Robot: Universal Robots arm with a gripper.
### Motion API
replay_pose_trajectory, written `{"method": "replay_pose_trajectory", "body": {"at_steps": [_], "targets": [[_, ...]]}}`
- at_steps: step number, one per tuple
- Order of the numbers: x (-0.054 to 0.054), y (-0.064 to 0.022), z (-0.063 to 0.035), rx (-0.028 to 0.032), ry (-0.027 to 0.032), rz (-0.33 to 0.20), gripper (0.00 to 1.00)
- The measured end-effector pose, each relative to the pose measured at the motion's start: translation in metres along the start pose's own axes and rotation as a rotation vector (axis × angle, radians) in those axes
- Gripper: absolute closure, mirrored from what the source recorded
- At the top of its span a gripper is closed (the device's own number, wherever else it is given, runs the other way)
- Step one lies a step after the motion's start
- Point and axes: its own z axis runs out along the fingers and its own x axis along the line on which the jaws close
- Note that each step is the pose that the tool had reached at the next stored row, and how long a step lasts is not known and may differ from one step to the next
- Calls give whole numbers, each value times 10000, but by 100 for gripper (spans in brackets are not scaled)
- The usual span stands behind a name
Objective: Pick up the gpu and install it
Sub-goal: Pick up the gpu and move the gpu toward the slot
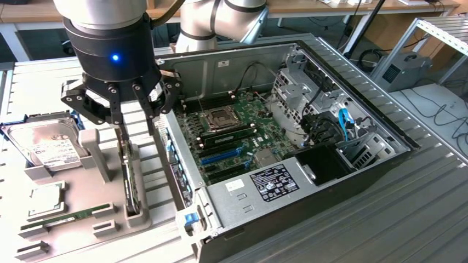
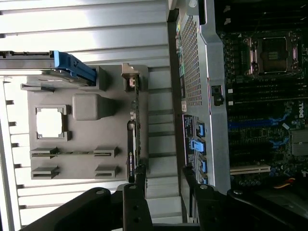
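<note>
Slatted tabletop [image 1: 424, 208] carries a grey fixture [image 1: 98, 156]; hand [image 1: 137, 135] stands wide above the edge-on gpu [image 1: 131, 186], one finger covering its upper end.

Bright, uneven light is filling the scene. Beside the computer case [image 1: 387, 123], the ribbed table [image 2: 86, 24] is glaring almost white in the wrist view, and the gripper [image 2: 162, 175] is showing as a dark silhouette against it. Inside the case, the motherboard [image 1: 234, 131] is lying in softer shade. Above the gripper's fingers, a blue lamp [image 1: 115, 57] is glowing.
</note>
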Motion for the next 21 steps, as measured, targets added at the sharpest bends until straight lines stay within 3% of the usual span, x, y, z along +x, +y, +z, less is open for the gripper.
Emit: {"method": "replay_pose_trajectory", "body": {"at_steps": [21], "targets": [[12,-4,93,-2,1,2,58]]}}
